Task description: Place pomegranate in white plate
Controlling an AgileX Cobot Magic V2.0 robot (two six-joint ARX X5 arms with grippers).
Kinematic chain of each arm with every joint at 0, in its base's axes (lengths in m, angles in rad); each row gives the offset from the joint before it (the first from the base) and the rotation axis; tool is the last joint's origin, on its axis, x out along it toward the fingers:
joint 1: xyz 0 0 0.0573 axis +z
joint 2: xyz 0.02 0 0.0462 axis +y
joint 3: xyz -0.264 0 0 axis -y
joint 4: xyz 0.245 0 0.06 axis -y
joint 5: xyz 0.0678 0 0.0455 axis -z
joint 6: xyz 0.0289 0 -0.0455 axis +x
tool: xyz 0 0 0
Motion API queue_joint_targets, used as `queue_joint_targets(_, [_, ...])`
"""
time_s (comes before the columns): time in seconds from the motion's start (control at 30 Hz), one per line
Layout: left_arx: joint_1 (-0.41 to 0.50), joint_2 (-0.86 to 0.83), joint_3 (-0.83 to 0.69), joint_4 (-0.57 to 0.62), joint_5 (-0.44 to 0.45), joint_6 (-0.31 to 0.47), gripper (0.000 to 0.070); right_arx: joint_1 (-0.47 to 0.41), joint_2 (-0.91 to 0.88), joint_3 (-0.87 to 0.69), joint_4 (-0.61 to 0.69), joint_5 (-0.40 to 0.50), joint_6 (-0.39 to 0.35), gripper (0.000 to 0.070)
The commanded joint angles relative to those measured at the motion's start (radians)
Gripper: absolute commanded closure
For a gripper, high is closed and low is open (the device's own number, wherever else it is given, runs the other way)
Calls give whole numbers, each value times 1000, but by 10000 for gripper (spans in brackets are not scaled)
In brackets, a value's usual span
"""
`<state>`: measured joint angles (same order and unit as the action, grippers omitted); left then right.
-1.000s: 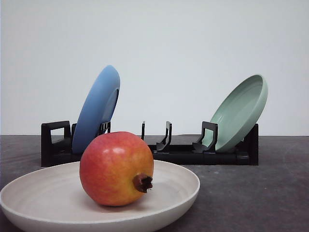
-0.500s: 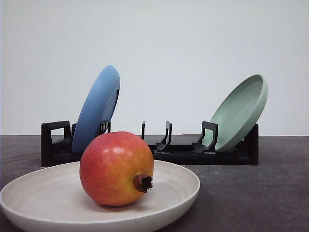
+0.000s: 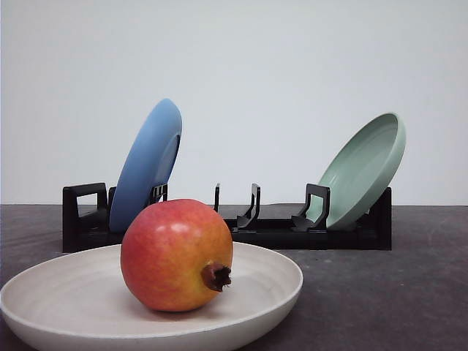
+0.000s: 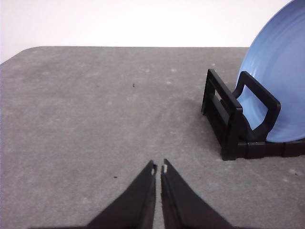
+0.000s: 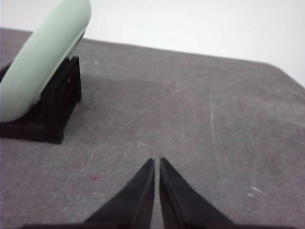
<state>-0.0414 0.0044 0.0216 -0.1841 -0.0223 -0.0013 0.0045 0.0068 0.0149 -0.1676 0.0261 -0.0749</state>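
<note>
Tools first: we see the left tool (image 4: pixel 158 168) clenched on nothing above bare grey worktop (image 4: pixel 95 119), and the right tool (image 5: pixel 157 162) likewise pinched closed and empty. Outward, a black rack (image 3: pixel 256 230) props a blue plate (image 3: pixel 148 164) and a pale green plate (image 3: pixel 365 167). Nearer us, the pomegranate (image 3: pixel 176 254) rests inside the white plate (image 3: pixel 66 292), crown facing right.

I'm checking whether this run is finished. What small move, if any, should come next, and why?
Probably none beyond holding still: the pomegranate already rests inside the white plate, and both the left tool and the right tool are shut over bare table, gripping nothing.
</note>
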Motion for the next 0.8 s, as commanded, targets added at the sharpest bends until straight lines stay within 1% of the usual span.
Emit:
queue_joint_targets(0.0, [1,-2,-10,-5,-5,-8,700,-3,-3,-4,-12,1,15,687])
queue_joint_targets(0.77, [1,-2,-10,-5,-5,-8,700,-3,-3,-4,10,1,15,687])
